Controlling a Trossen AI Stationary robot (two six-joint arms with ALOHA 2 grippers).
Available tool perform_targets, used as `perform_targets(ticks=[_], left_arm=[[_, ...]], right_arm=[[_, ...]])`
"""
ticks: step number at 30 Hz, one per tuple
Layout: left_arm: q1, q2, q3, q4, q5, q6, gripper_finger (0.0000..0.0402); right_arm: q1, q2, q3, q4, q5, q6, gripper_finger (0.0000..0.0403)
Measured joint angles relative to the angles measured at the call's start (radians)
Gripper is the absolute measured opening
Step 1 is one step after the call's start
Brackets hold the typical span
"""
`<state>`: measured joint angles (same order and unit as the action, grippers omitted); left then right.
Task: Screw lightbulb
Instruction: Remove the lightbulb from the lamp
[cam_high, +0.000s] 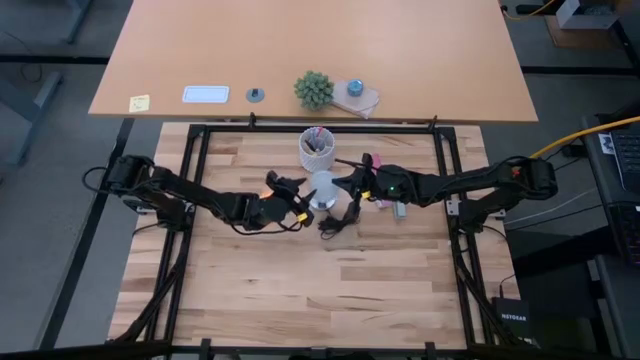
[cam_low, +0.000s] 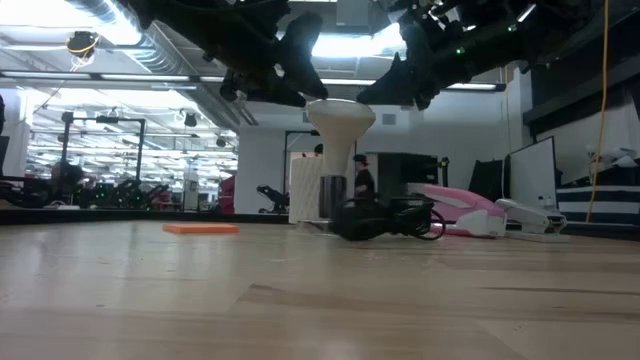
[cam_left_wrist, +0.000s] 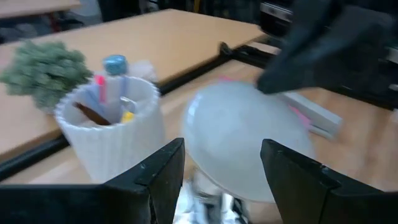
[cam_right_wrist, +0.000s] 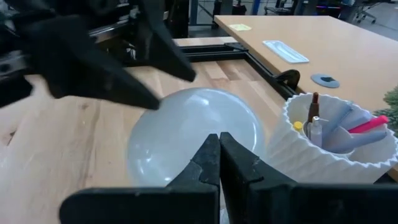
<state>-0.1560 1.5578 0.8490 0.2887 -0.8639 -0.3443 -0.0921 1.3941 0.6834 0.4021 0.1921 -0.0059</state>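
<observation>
We see the lightbulb mid-table, upright on its narrow base, wide end up. Left gripper half open beside it, gripping nothing; right gripper fully closed, empty, opposite side. Pen cup just behind.

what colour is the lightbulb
White; the lightbulb shows best in the right wrist view.
</observation>
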Motion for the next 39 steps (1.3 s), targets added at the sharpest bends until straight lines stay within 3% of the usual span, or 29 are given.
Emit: perform_targets(ticks=[4,17,28,34,39], left_arm=[[-0.005,0.002,-0.002,0.003,0.041,-0.028,0.0205],[-0.001,0.002,-0.002,0.018,0.034,-0.028,0.0205],[-0.029,0.001,-0.002,0.178,0.03,0.317,0.0205],[-0.048,0.0,-0.002,0.176,0.015,0.372,0.0205],[-0.071,-0.015,-0.001,0.158,-0.06,0.391,0.0205]], right_arm=[[-0.001,0.002,-0.001,0.01,0.008,0.0,0.0003],[-0.001,0.002,-0.002,-0.001,0.018,0.0,0.0003],[-0.001,0.002,-0.002,-0.006,0.018,0.0,0.0003],[0.0,0.001,-0.001,-0.011,0.026,0.0,0.0003],[0.0,0.0,-0.001,-0.011,0.026,0.0,0.0003]])
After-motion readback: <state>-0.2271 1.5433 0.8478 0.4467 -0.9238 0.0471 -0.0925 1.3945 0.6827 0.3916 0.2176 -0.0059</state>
